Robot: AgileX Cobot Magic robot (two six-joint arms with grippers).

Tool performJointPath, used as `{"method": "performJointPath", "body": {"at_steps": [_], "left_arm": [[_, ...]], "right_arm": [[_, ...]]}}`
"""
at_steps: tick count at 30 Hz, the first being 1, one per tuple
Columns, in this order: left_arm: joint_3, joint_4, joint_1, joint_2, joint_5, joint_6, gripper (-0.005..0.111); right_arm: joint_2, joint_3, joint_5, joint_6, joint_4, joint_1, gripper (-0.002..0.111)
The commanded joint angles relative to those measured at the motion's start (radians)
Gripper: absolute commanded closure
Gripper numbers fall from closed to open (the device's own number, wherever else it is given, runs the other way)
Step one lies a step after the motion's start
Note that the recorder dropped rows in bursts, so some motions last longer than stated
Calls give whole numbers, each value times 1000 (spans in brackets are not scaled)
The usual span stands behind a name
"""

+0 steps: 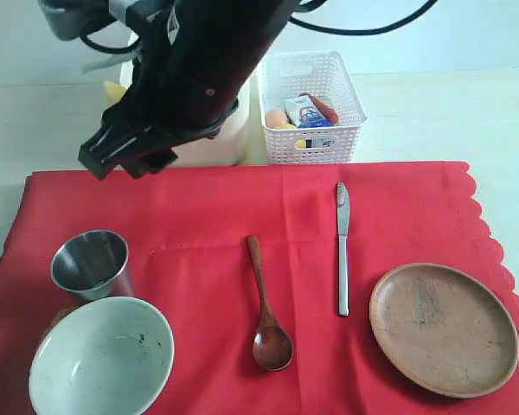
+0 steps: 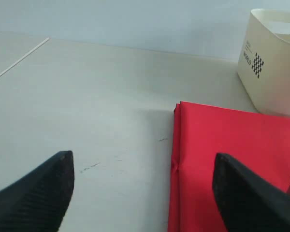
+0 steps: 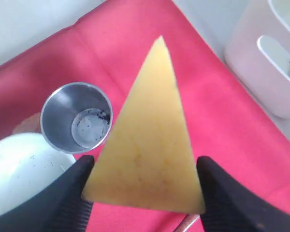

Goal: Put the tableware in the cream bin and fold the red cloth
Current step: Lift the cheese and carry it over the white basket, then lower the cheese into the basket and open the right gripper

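The red cloth (image 1: 208,225) lies spread on the table. On it are a steel cup (image 1: 91,264), a pale bowl (image 1: 101,356), a dark wooden spoon (image 1: 266,311), a silver knife (image 1: 342,246) and a round brown plate (image 1: 443,328). The cream bin (image 1: 233,134) stands behind the cloth, mostly hidden by a black arm. My right gripper (image 3: 145,162) is shut on a yellow cheese wedge (image 3: 150,140), held above the cloth beside the cup (image 3: 77,118) and bowl (image 3: 19,174). My left gripper (image 2: 143,155) is open and empty over bare table at the cloth's corner (image 2: 222,145), with the bin (image 2: 273,58) beyond.
A white lattice basket (image 1: 311,108) with an egg, a milk carton and other food stands at the back, right of the cream bin. The black arm (image 1: 190,69) fills the upper left of the exterior view. Pale table surrounds the cloth.
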Motion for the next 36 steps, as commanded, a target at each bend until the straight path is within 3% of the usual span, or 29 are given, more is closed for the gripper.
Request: {"method": "performJointPath", "body": {"at_steps": [1,22,36], "left_arm": [[1,-2,-3,-5,-10,-3,31],[1,-2,-3,-5,-10,-3,31],[1,-2,-3,-5,-10,-3,31]], "right_arm": [[-14,-44,15,12,-11,-38,108],[-2,-138,52,32,-11,-282,108],[152,-138,19,77,-7,-437,108]]}}
